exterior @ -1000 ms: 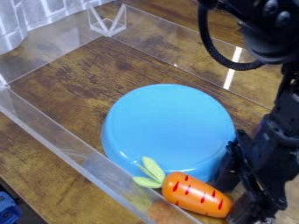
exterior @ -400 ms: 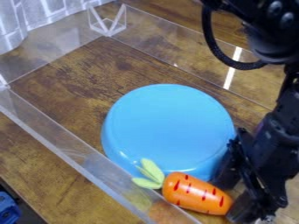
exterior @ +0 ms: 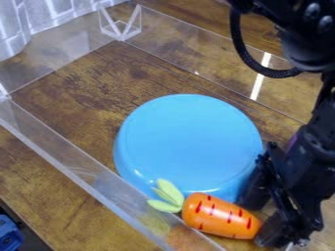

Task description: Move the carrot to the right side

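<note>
The small orange carrot (exterior: 218, 218) with green leaves (exterior: 167, 194) lies on the wooden table at the bottom of the view, leaves pointing left, touching the front edge of the upturned blue bowl (exterior: 190, 139). My black gripper (exterior: 280, 214) stands at the bottom right, right beside the carrot's pointed right end. Its dark fingers (exterior: 269, 192) look spread apart and do not clamp the carrot. The lower finger ends just above the frame's bottom edge.
A clear plastic wall (exterior: 78, 162) runs along the near left side, close to the carrot's leaves. Another clear wall (exterior: 222, 44) runs along the far side. A small clear plastic stand (exterior: 120, 20) sits at the back. Black cables hang at the upper right.
The gripper and arm have drifted slightly to the right. The carrot has turned slightly, and the bowl has stayed where it was.
</note>
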You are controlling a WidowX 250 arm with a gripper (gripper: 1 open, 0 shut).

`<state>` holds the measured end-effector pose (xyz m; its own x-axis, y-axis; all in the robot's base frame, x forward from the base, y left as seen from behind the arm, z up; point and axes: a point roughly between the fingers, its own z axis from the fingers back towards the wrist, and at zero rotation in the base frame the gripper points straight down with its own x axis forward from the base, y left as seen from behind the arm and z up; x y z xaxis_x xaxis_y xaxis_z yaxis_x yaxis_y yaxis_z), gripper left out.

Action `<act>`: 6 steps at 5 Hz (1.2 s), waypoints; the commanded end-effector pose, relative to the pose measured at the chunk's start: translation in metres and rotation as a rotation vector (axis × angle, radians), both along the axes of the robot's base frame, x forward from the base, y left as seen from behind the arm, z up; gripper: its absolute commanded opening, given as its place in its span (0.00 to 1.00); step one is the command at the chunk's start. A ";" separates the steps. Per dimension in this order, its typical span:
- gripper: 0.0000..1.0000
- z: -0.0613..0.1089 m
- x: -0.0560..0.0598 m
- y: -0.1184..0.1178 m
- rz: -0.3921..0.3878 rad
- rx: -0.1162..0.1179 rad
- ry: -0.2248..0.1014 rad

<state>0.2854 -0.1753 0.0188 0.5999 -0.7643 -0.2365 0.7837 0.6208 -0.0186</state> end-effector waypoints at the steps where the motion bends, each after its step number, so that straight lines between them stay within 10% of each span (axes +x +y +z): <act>1: 0.00 0.003 0.007 0.010 0.027 -0.001 -0.012; 6: 0.00 0.004 0.011 0.010 0.020 0.020 -0.012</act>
